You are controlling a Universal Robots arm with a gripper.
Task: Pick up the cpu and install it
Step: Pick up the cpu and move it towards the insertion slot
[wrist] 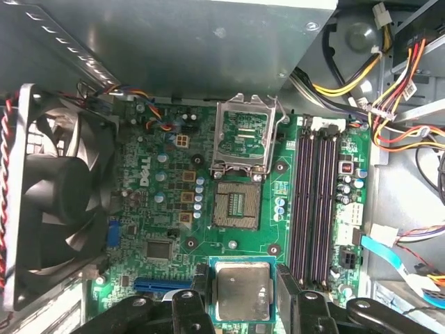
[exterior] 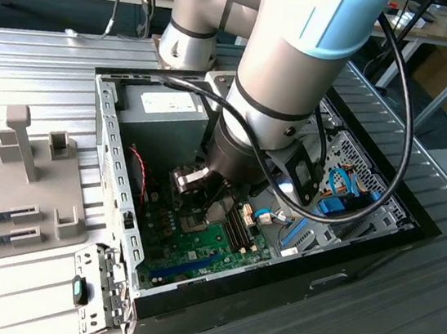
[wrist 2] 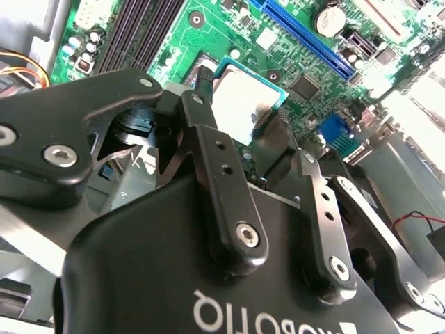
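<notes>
Wrist cameras close above motherboard (wrist: 167, 209)

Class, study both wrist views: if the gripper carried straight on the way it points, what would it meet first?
Probably the green motherboard, near the open socket. The gripper holds the cpu between its fingers above the board; depth is unclear, so exactly where is uncertain.

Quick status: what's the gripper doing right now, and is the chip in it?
Gripper: shut on the cpu, gripped at its two opposite edges and held above the green board; the open socket is empty.
</notes>
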